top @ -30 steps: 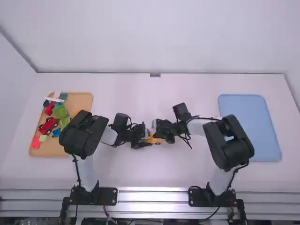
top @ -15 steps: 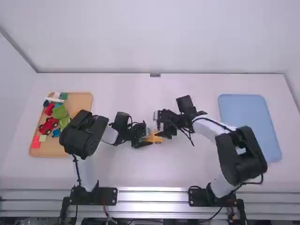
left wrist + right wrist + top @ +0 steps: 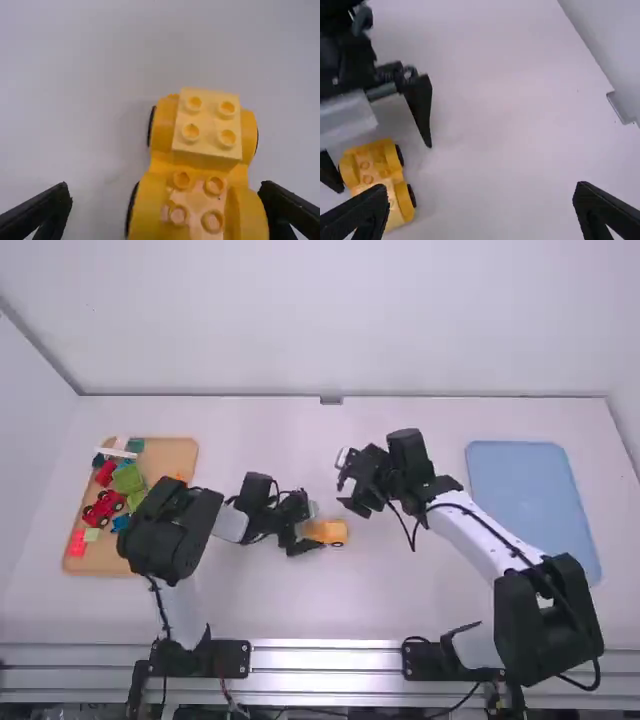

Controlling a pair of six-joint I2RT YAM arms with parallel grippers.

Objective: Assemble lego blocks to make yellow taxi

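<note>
Wide lane of white table (image 3: 330, 605) at six o'clock from the yellow, black-wheeled plastic car (image 3: 332, 532)! Left black jaws (image 3: 309, 529) crowd nine o'clock; right black jaws (image 3: 343, 483) obstruct one!

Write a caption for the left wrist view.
Yellow toy car with a pale yellow block on top, one end inside the open left hand.

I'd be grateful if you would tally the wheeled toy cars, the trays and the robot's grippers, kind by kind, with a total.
Toy cars: 2 (yellow car, red car)
Trays: 2 (tan tray, blue tray)
Grippers: 2 (left gripper, right gripper)
Total: 6
</note>
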